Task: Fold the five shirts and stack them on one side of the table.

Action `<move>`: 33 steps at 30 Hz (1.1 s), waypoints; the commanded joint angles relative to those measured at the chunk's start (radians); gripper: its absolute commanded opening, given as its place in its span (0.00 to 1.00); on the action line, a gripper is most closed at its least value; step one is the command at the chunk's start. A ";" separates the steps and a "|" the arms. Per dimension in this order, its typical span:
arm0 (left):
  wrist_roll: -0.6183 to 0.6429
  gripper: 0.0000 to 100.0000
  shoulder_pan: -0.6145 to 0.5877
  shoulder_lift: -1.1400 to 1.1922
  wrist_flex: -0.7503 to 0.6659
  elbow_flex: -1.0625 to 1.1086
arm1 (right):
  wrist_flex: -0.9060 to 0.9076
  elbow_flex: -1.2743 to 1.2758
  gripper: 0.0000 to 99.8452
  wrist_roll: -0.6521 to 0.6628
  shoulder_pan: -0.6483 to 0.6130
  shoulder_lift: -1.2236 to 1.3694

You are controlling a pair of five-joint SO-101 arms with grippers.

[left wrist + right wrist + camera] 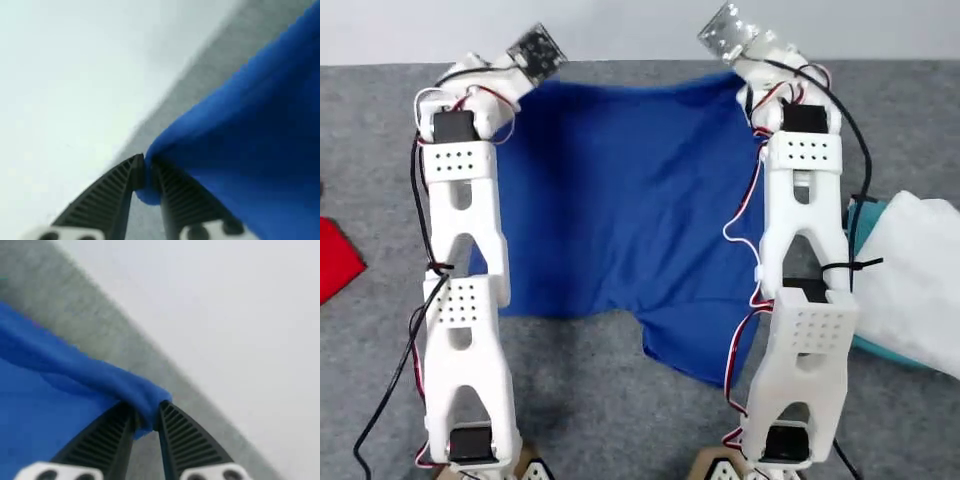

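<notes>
The blue shirt (620, 200) lay spread across the grey, felt-like table (620, 420) between the two white arms. It was soft knit cloth, mostly smooth, with an uneven near hem and one flap reaching lower toward the right arm. Up at the far edge, the left gripper (145, 176) had its ribbed black fingers (112, 192) pinched on one far corner of the shirt, the fabric bunched into a rounded fold between them. The right gripper (146, 417) was clamped the same way on the other far corner, cloth rolled into a thick ridge. A red cloth (335, 262) sat at the table's left edge. A white folded garment (920, 285) rested on a teal one (865, 222) beside the right arm.
</notes>
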 commanded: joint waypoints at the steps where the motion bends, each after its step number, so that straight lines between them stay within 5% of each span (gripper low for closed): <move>1: -0.040 0.00 0.003 -0.018 0.216 -0.079 | 0.231 -0.077 0.01 0.046 -0.013 -0.062; 6: -0.140 0.00 -0.005 -0.015 0.548 -0.143 | 0.567 -0.077 0.01 0.081 -0.013 -0.139; 15: -0.207 0.00 -0.026 -0.164 0.554 0.070 | 0.983 -0.071 0.01 0.086 -0.048 -0.248; 25: -0.327 0.01 -0.009 -0.621 0.546 0.931 | 0.980 0.396 0.01 0.058 -0.056 -0.567; 33: -0.324 0.02 -0.051 -0.606 0.503 1.061 | 0.975 0.810 0.01 0.028 -0.081 -0.814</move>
